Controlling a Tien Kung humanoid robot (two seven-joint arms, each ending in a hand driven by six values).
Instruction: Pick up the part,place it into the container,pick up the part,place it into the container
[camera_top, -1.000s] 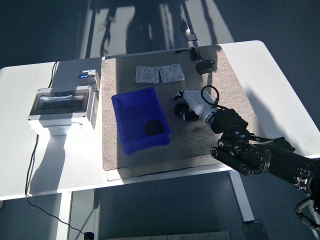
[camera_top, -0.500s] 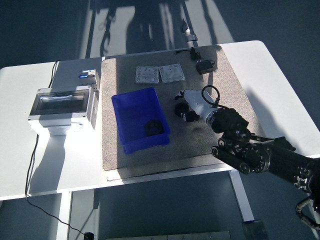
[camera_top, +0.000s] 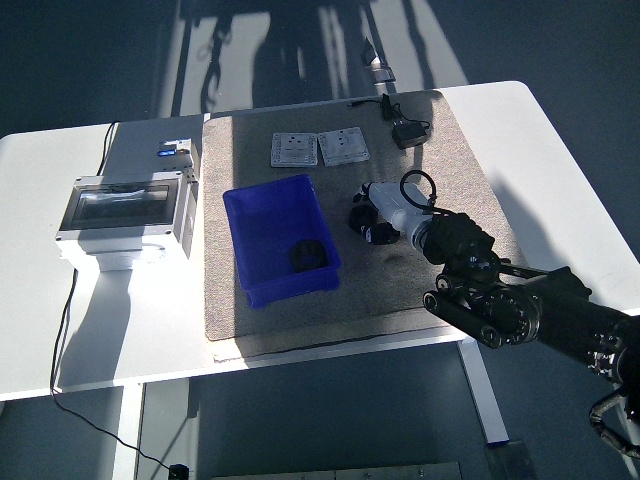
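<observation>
A blue container (camera_top: 262, 205) stands on the grey mat, with one black part (camera_top: 306, 254) lying in its near right corner. A second black part (camera_top: 366, 226) lies on the mat just right of the container. My right hand (camera_top: 385, 203), white with a black forearm, reaches in from the lower right. It sits directly over and against this second part and hides some of it. Whether it grips the part does not show. The left arm is out of the picture.
Two grey plates (camera_top: 320, 149) lie at the back of the mat (camera_top: 440, 160), and a black adapter with a cable (camera_top: 408, 132) is at the back right. A grey electrical box (camera_top: 125, 215) stands on the table to the left.
My right hand has shifted slightly up and to the left over the part on the mat. The container and the part inside it have not moved.
</observation>
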